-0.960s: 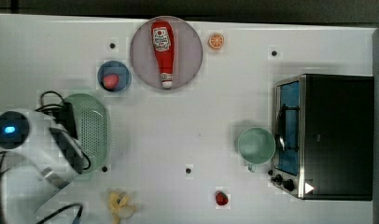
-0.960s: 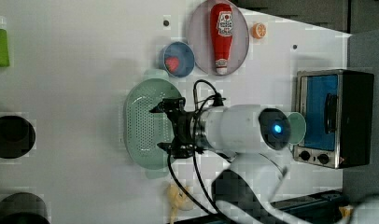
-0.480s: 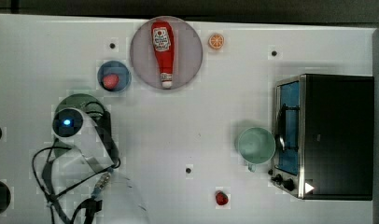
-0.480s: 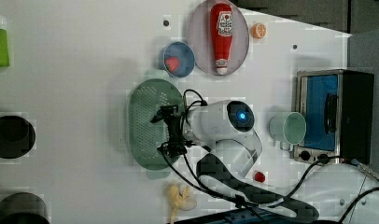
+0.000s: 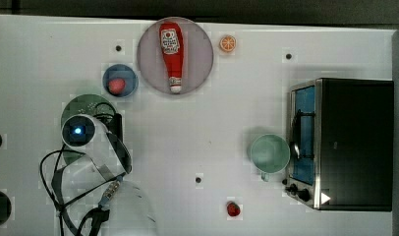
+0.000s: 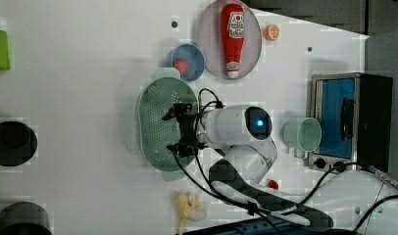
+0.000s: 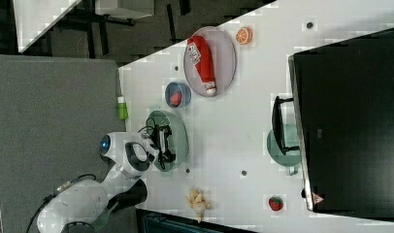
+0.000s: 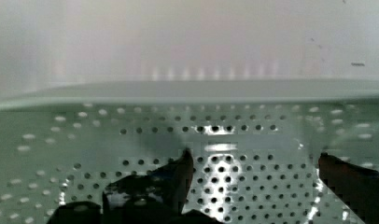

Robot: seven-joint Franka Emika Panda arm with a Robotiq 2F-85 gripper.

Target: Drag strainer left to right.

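We see the pincer [image 8: 253, 170] spread wide apart inside the strainer [image 6: 160, 125], its fingertips [image 8: 183, 168] low over the perforated floor, holding nothing. The strainer lies at the top view's left of the table [image 5: 212, 128].

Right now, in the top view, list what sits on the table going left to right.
Strainer → blue bowl → plate with ketchup bottle → orange slice → cup → toaster oven.
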